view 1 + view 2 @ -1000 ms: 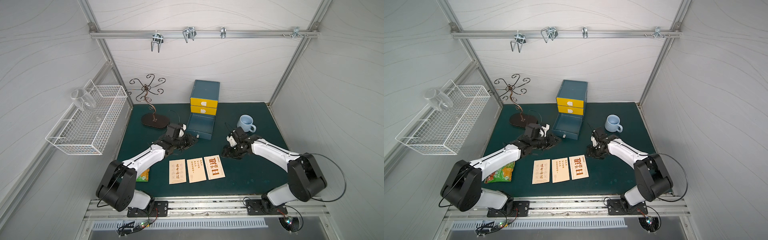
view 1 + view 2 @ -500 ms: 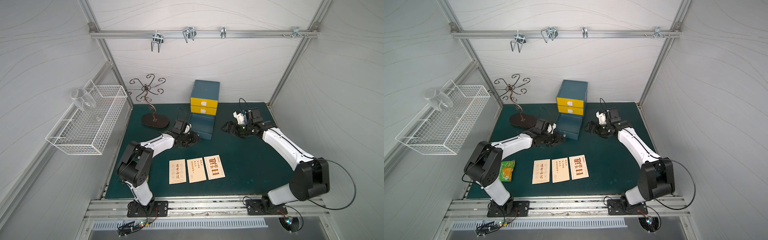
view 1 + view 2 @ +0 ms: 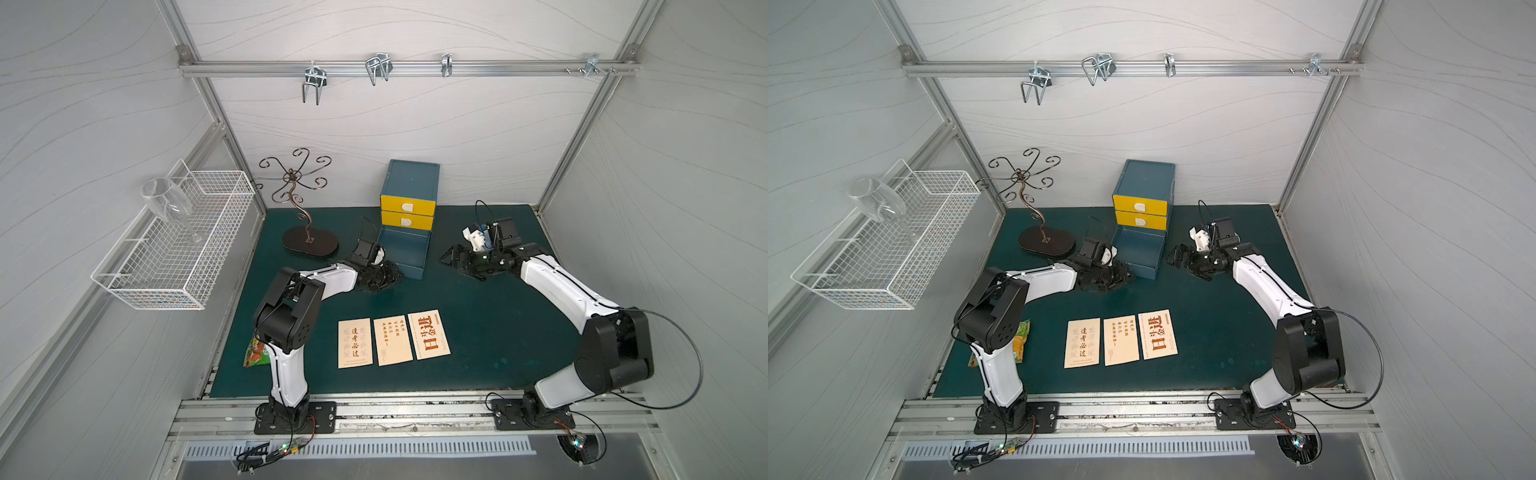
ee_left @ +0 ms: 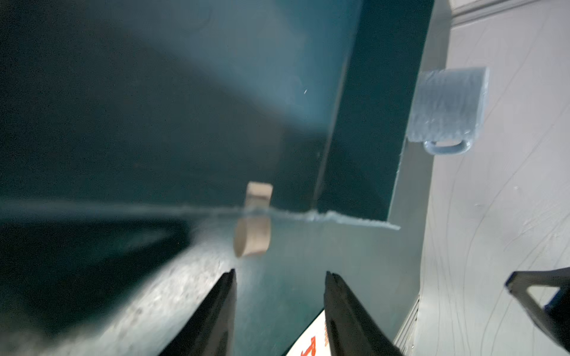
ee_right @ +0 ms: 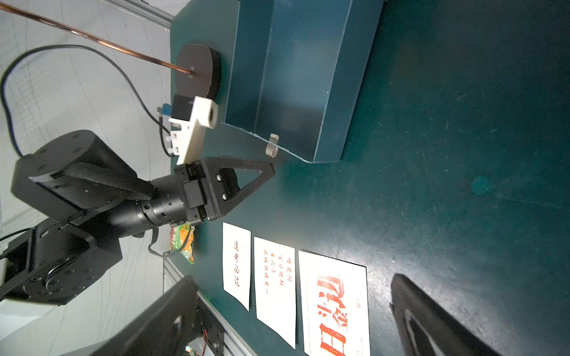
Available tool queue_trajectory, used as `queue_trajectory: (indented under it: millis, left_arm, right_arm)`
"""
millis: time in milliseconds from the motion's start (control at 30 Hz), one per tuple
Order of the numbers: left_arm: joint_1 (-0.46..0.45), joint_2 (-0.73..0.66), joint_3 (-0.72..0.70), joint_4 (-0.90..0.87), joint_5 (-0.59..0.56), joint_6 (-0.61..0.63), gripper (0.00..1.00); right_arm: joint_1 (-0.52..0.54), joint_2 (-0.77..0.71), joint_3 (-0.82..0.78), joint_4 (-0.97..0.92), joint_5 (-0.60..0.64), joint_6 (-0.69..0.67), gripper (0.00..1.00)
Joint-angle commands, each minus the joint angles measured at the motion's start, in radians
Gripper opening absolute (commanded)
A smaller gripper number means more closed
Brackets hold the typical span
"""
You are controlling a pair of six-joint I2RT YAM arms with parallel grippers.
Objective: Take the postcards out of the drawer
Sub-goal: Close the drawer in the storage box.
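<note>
Three thin rectangular cream postcards point(image 3: 393, 341)

The left tool point(image 4: 280, 272), jaws apart, faces the drawer point(image 4: 216, 108) pull tab point(image 4: 253, 237) at 12 o'clock; mug point(image 4: 447, 104) at 2 o'clock.

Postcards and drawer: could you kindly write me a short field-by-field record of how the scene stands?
postcards: three, flat on the green mat, side by side, print up
drawer: bottom one, pulled out, no card visible inside
left pincer: open, empty, close to the drawer's front
right pincer: wide open, empty, beside the drawer, apart from it
snack packet: on the mat, partly hidden behind the left arm
task status: all three cards appear out
</note>
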Motion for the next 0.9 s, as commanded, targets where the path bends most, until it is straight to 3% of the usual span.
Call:
queue_trajectory:
  millis: [0, 867]
  left_arm:
    - [0.004, 0.021, -0.017, 0.221, 0.009, -0.081, 0.51]
    - [0.003, 0.204, 0.238, 0.237, -0.038, -0.155, 0.51]
  right_arm:
    - [-0.008, -0.037, -0.030, 0.033, -0.002, 0.023, 0.99]
    - [-0.012, -0.083, -0.109, 0.050, -0.008, 0.049, 0.99]
